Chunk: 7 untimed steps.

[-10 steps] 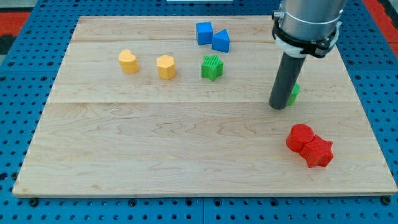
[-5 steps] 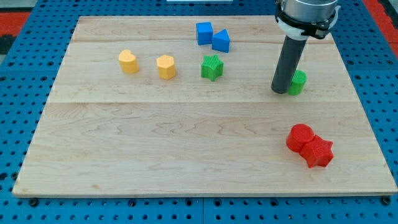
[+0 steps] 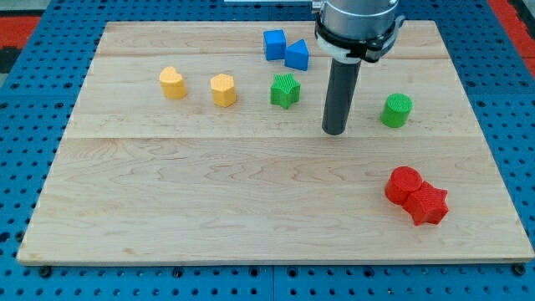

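Leftward my tip (image 3: 334,131) is sliding, off the green cylinder (image 3: 397,110), now sitting between it and the green star (image 3: 285,90); no fingers, bare rod, touching neither.

No legible text, labels, brand marks, numbers or signs anywhere in the camera view. Nothing printed or written on the pale wooden board (image 3: 251,201), on the coloured blocks, on the dark rod, or on the blue perforated surface (image 3: 33,100) around the board.
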Tool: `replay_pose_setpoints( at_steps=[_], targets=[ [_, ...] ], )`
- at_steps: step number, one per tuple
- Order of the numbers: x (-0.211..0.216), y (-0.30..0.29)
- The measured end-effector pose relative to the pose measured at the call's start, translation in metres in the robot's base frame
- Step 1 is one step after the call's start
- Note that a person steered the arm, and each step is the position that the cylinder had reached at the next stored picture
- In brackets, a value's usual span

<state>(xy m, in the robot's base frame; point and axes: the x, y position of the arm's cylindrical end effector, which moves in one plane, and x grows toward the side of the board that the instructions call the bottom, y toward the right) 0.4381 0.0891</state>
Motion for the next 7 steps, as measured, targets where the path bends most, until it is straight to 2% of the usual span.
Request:
replay_pose_setpoints(
  at_steps=[2,3,5,7],
  targets=[
    [0.003,0.122],
    [-0.002,0.144],
    [-0.049,0.109],
    [-0.07,0.036]
  ],
)
